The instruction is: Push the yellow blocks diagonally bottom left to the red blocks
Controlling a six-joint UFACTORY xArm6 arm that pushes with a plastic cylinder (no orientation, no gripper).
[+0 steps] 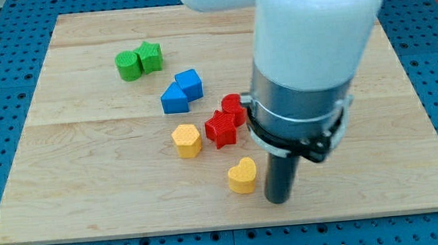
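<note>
A yellow hexagon block (187, 140) lies near the board's middle, just left of a red star block (220, 129). A second red block (233, 106) touches the star at its upper right, partly hidden by the arm. A yellow heart block (243, 175) lies lower, toward the view's bottom. My tip (279, 199) stands on the board just right of the yellow heart, close to it, below and right of the red blocks.
A blue cube (189, 83) and a blue triangular block (173, 99) touch each other above the yellow hexagon. A green cylinder (128, 65) and a green star (150, 57) sit together at the upper left. The wooden board (66, 173) lies on a blue pegboard.
</note>
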